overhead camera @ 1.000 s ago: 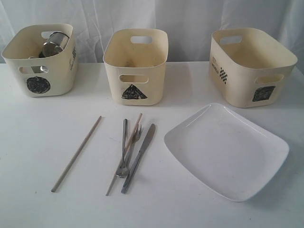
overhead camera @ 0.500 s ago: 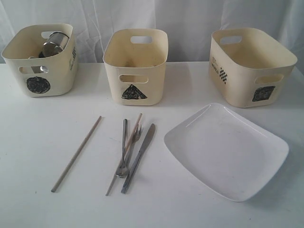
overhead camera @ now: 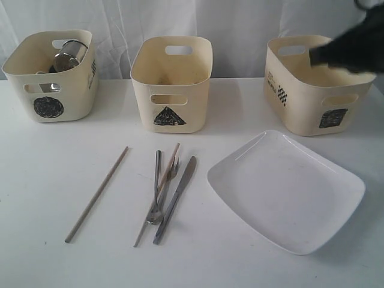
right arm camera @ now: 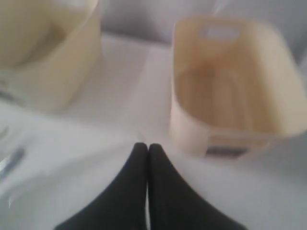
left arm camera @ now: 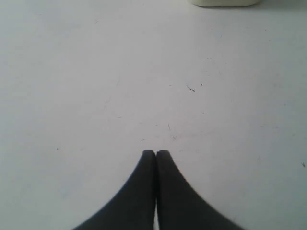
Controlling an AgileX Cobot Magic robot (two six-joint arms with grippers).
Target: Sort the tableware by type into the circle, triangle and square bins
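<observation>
White tabletop (overhead camera: 42,198) carries knife (overhead camera: 177,198), fork (overhead camera: 170,175) and chopsticks (overhead camera: 96,195) before the triangle bin (overhead camera: 171,90), the plate (overhead camera: 288,192) before the square bin (overhead camera: 300,102); a steel mug (overhead camera: 69,54) sits in the circle bin (overhead camera: 72,102). Left gripper (left arm camera: 155,152) and right gripper (right arm camera: 147,145) have jaws pressed together, holding nothing.

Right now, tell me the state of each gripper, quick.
Left gripper: closed, holding nothing.
Right gripper: closed, holding nothing.
</observation>
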